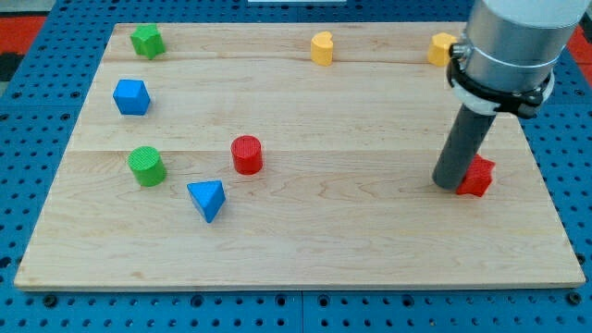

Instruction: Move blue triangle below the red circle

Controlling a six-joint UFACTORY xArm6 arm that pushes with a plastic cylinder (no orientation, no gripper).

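Note:
The blue triangle [207, 199] lies on the wooden board at the lower left, below and a little left of the red circle [247, 154]. The two blocks are apart. My tip [450, 184] rests on the board at the right, far from both. It stands right beside a red block [478, 176], which the rod partly hides.
A green cylinder [147, 166] sits left of the blue triangle. A blue block [131, 96] and a green block [147, 41] lie at the upper left. A yellow block [322, 47] is at the top middle. Another yellow block [442, 48] is partly hidden by the arm.

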